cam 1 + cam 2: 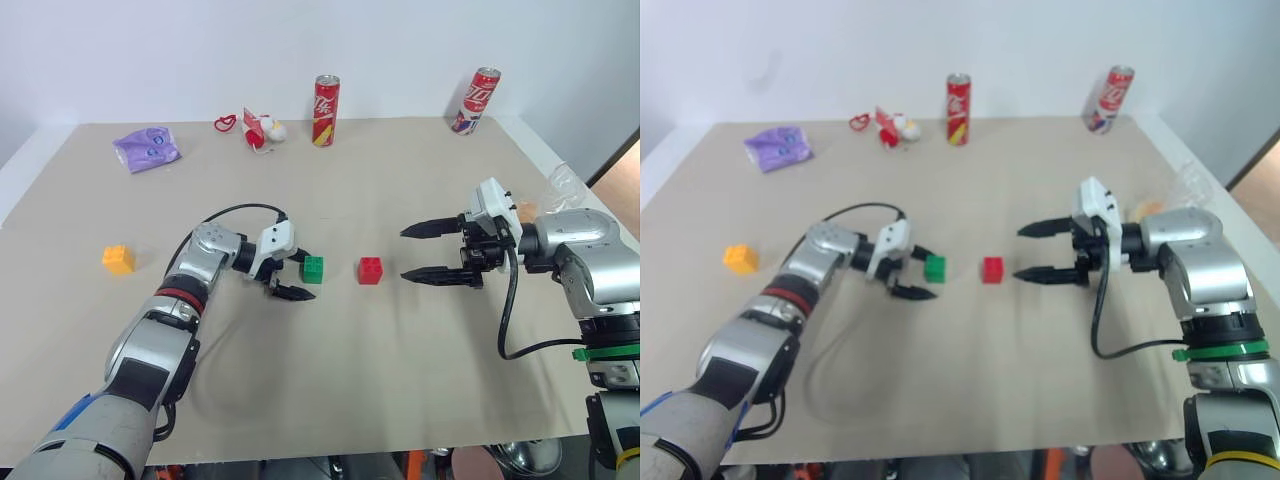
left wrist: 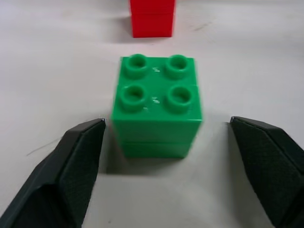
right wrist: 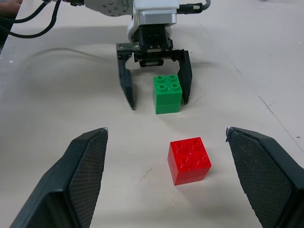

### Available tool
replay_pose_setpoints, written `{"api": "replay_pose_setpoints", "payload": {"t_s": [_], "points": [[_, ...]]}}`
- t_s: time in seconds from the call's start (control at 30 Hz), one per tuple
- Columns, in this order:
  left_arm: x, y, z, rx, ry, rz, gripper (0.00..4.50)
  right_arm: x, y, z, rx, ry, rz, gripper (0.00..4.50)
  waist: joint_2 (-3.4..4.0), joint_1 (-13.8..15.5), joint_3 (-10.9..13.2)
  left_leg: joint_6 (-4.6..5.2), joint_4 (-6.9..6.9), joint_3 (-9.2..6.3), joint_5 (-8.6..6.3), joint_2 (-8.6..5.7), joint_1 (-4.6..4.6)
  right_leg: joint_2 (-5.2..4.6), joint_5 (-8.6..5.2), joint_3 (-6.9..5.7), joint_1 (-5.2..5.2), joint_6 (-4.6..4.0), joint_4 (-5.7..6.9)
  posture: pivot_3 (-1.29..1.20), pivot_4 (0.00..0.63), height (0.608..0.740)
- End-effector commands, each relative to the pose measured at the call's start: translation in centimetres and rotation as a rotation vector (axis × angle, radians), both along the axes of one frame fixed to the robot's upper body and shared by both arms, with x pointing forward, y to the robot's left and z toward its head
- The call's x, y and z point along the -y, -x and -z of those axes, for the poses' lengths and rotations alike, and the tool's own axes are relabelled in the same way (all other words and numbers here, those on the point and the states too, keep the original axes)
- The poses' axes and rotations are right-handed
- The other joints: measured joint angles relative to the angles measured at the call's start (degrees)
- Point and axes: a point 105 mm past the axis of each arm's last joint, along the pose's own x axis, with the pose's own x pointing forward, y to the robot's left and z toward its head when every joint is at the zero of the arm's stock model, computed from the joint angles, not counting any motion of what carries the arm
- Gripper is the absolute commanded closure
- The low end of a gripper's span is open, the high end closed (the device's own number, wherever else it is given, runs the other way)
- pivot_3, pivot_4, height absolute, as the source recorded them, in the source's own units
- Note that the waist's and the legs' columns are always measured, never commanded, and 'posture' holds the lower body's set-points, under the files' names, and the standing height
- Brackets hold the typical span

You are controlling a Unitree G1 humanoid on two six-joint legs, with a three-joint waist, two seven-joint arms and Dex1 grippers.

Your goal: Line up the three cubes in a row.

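The green cube [image 1: 313, 267] sits on the tan table between the fingers of my left gripper [image 1: 306, 276], which is open. In the left wrist view a gap shows on each side between the fingers [image 2: 76, 161] and the green cube [image 2: 156, 104]. The red cube [image 1: 371, 270] stands just to its right, apart from it. My right gripper [image 1: 403, 253] is open, hovers right of the red cube and points at it. In the right wrist view the red cube [image 3: 189, 160] lies ahead, between its fingers. The yellow-orange cube [image 1: 118, 259] rests alone far to the left.
Two red soda cans [image 1: 326, 110] [image 1: 475, 100] stand at the back of the table. A purple bag [image 1: 148, 148] and a red-and-white snack packet [image 1: 262, 130] lie at the back left. A clear plastic item [image 1: 562, 185] is near the right edge.
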Motion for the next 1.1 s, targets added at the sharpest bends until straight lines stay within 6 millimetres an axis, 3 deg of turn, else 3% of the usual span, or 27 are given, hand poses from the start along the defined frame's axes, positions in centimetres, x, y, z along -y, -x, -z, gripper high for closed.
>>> {"api": "replay_pose_setpoints", "payload": {"t_s": [0.03,0.2,0.43,0.57,0.7,0.83,0.93,1.1], "points": [[-1.6,-0.7,-0.8,0.042,-0.001,-0.048,0.05,-0.2,0.0,-1.3,0.046,-0.007,-0.015,0.37,0.0,0.0,0.0,0.0,-0.01,0.0,0.0,0.01,0.0,0.02,0.03,0.0,-0.01,0.03,0.0,0.0,0.15,0.74],[-5.2,-1.0,-1.0,0.062,-0.043,-0.113,0.05,-0.4,-0.1,-1.5,0.051,-0.01,-0.028,0.37,0.0,-0.6,0.0,0.01,-0.12,0.01,0.0,0.04,-0.03,0.05,0.1,0.03,-0.08,0.13,0.0,0.0,0.15,0.74],[-11.8,1.5,-1.9,-0.016,-0.113,-0.114,0.05,-0.6,-0.4,-1.9,0.055,-0.007,-0.045,0.37,0.01,-2.1,0.0,0.01,-0.25,0.06,0.0,0.12,-0.01,0.09,0.04,0.05,-0.15,0.04,0.01,0.0,0.15,0.74],[-13.2,1.8,-4.2,0.077,-0.048,-0.212,0.05,-1.2,-0.7,-2.3,0.075,-0.022,-0.061,0.37,0.02,-2.0,0.0,0.01,-0.3,0.0,0.0,0.15,-0.03,0.09,-0.01,-0.02,-0.16,-0.05,0.04,0.0,0.15,0.74],[-13.3,1.8,-7.5,0.227,0.155,-0.408,0.05,-2.9,-0.6,-3.6,0.097,-0.109,-0.082,0.37,0.01,-1.7,0.0,0.0,-0.25,0.02,0.0,0.15,-0.06,0.03,0.0,-0.02,-0.17,-0.03,0.02,0.0,0.15,0.74],[-13.3,3.4,-10.1,0.267,0.402,-0.671,0.05,-5.2,-0.2,-5.0,0.135,-0.205,-0.104,0.37,0.01,-1.6,0.0,0.0,-0.28,0.01,-0.01,0.16,-0.08,-0.03,-0.03,-0.03,-0.17,0.0,0.02,0.0,0.15,0.74],[-13.9,4.8,-10.5,0.287,0.486,-0.865,0.05,-7.2,0.1,-6.0,0.155,-0.284,-0.114,0.37,0.01,-1.8,0.0,-0.01,-0.26,-0.01,-0.01,0.17,-0.09,-0.03,-0.02,-0.07,-0.16,0.02,0.0,0.0,0.15,0.74],[-16.7,5.6,-10.3,0.313,0.577,-1.282,0.05,-10.1,0.9,-6.4,0.196,-0.318,-0.162,0.37,0.0,-1.5,0.0,-0.03,-0.17,-0.2,0.01,0.15,-0.02,0.01,0.06,-0.19,-0.02,0.08,0.01,0.0,0.15,0.74]]}}
